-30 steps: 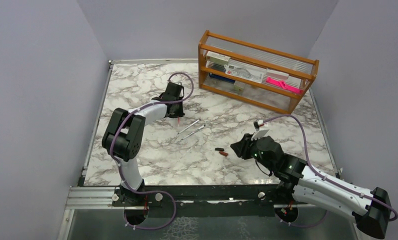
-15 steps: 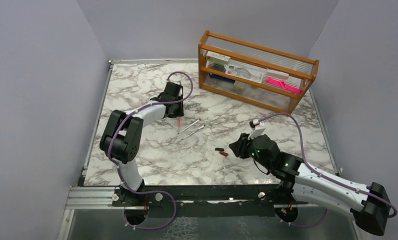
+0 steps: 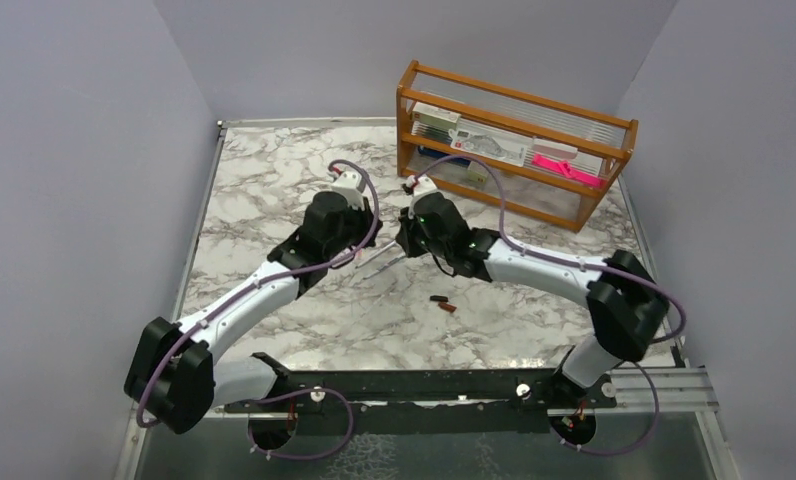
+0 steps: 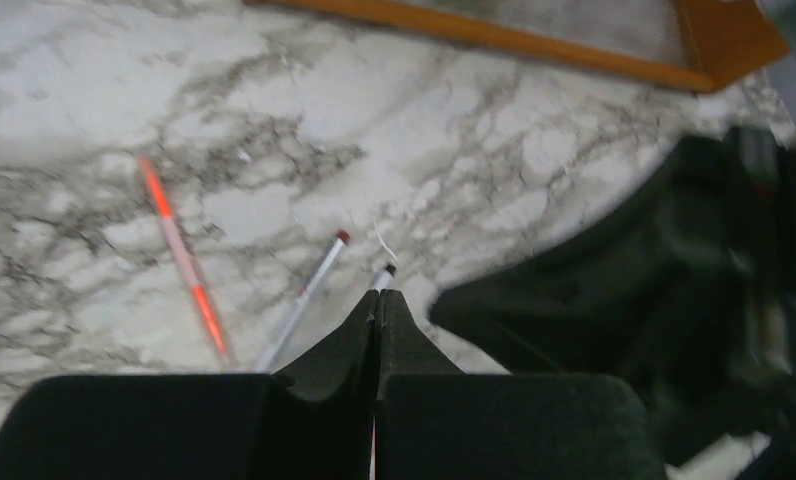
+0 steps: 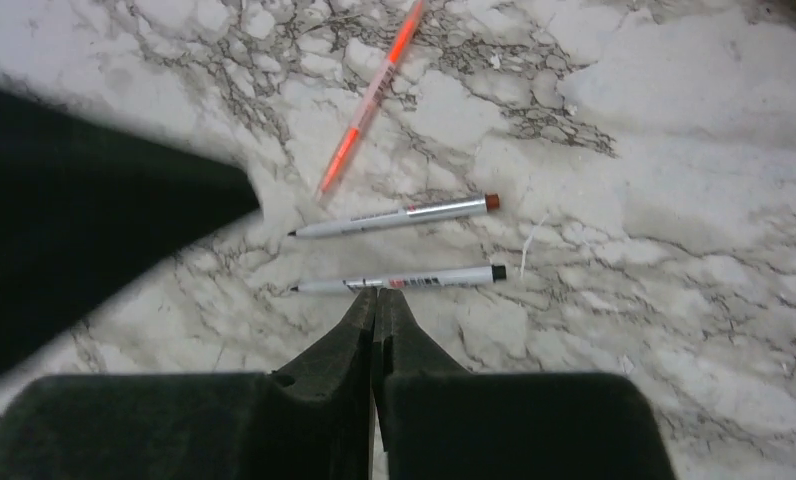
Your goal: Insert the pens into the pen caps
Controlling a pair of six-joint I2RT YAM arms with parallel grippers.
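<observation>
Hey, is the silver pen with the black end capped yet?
No, uncapped. The pen lies flat with its thin tip bare, and both caps lie loose on the table, apart from it.

Marble-look table; wooden rack; translucent orange plastic pen; matt black jaws.

Top external: we look down from above and behind the arms, far enough to take in the whole marble table. Both wrist cameras sit low and close over the tabletop, angled forward and down. We find the three pens in all three views.
</observation>
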